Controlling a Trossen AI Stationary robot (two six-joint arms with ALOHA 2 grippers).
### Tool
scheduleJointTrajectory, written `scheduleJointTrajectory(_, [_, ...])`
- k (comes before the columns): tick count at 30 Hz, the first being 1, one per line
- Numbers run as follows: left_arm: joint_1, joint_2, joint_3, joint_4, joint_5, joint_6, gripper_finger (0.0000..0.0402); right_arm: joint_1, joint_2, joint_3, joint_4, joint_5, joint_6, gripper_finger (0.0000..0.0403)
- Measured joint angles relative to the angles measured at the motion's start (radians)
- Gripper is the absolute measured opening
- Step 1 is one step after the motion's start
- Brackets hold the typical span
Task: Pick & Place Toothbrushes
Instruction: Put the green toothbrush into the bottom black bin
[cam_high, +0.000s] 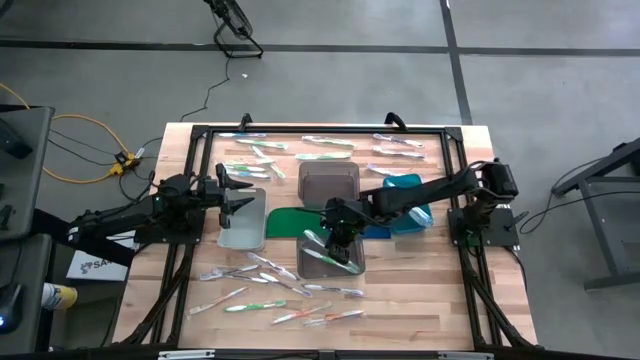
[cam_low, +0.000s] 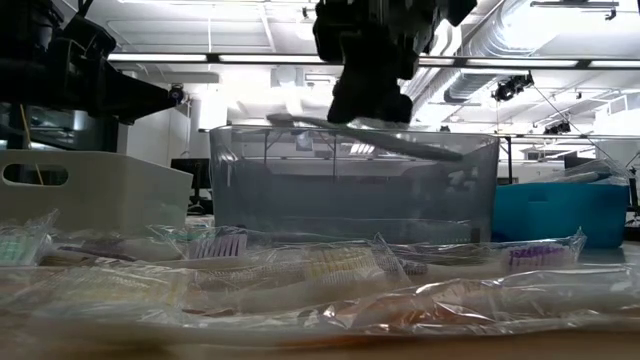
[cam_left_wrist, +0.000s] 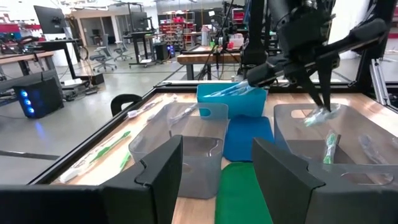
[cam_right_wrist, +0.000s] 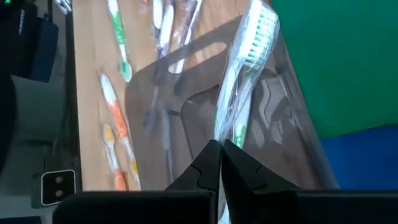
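My right gripper (cam_high: 336, 240) hangs over the near grey bin (cam_high: 345, 268), shut on a clear-wrapped toothbrush (cam_right_wrist: 239, 81) with green and white bristles. In the low view the toothbrush (cam_low: 400, 140) hovers just above the bin's rim (cam_low: 350, 132). Another green toothbrush (cam_left_wrist: 329, 147) leans inside that bin. My left gripper (cam_high: 236, 190) waits open at the left, above the light grey bin (cam_high: 243, 228), nothing between its fingers (cam_left_wrist: 163, 177). Many loose toothbrushes (cam_high: 270, 290) lie on the table's near side. My right gripper pinches the wrapped toothbrush's handle (cam_right_wrist: 229, 134) between its two fingers. The bristle head (cam_right_wrist: 258, 31) sticks out ahead of them. The fingers slant down from above and from the table's right. The toothbrush hangs clear, nearly level, over the grey bin.
A second grey bin (cam_high: 328, 180) and a teal bin (cam_high: 410, 200) holding toothbrushes stand farther back. A green mat (cam_high: 290, 220) and a blue mat (cam_high: 378, 230) lie between the bins. More toothbrushes (cam_high: 320, 150) lie along the far side. A black frame (cam_high: 320, 128) rims the table.
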Motion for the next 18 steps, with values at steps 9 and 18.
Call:
scheduleJointTrajectory(9, [0.0, 0.0, 0.0, 0.0, 0.002, 0.0, 0.0187, 0.003, -0.002, 0.0, -0.015, -0.066, -0.012, 0.0003])
scheduleJointTrajectory(18, [0.0, 0.0, 0.0, 0.002, 0.015, 0.006, 0.0187, 0.008, -0.002, 0.0, -0.044, -0.087, 0.011, 0.0034])
